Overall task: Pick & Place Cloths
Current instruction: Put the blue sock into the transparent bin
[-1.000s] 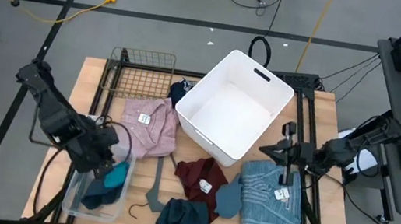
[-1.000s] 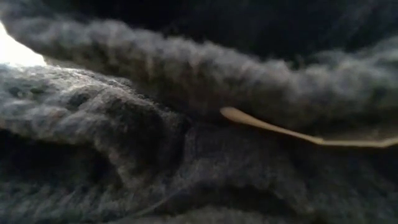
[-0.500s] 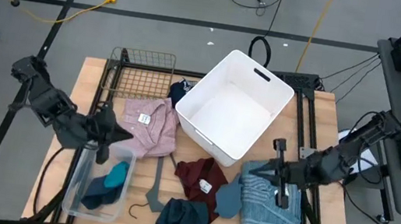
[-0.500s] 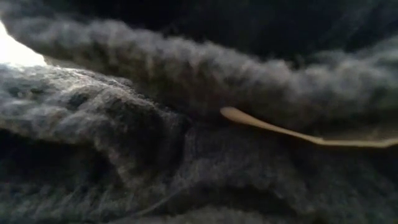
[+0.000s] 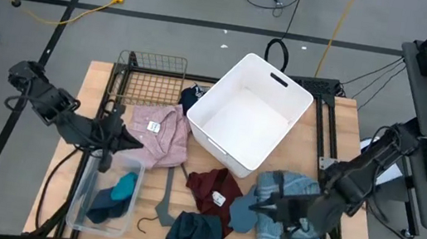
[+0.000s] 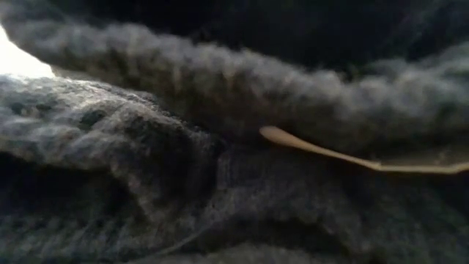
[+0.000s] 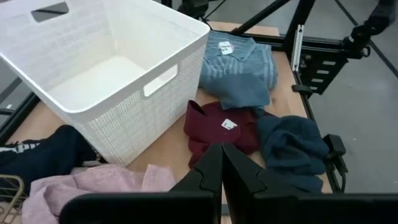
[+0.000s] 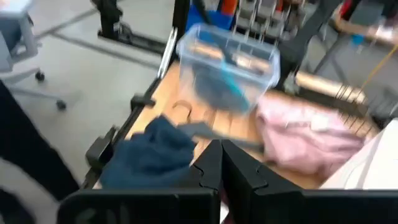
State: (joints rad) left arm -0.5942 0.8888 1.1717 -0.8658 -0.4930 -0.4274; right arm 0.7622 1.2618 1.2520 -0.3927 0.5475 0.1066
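Left gripper (image 5: 123, 137) shut tight on nothing, fingers (image 7: 214, 171) pressed together, poised over the near edge of the pink garment (image 5: 158, 134) and just above the clear plastic tub (image 5: 87, 199). Right gripper (image 5: 268, 205) likewise closed and empty, fingers (image 8: 214, 163) meeting, reaching in high over the light-blue ribbed garment (image 5: 297, 192) at the table's right side. Pink garment spread flat, white tag up, between the wire basket (image 5: 150, 84) and the white bin (image 5: 249, 114), touching the bin's left wall. Maroon garment (image 5: 212, 188) with its white tag just below the bin's front corner, beside a small blue-grey piece (image 5: 242, 212) that touches the light-blue one. Dark teal garment (image 5: 197, 235) bunched at the table's near edge, next to the grey hanger (image 5: 165, 199). Dark navy piece (image 5: 190, 98) tucked against the bin's left rear corner. Teal and dark pieces (image 5: 121, 190) lying inside the clear tub. White bin open and standing on the wooden table (image 5: 91, 94). Low view filled entirely by dark knitted fabric (image 6: 220, 183) pressed up close, with a thin pale strip (image 6: 322, 152) across it. From the left wrist view: bin, maroon, light-blue and dark teal garments all apart from that gripper.
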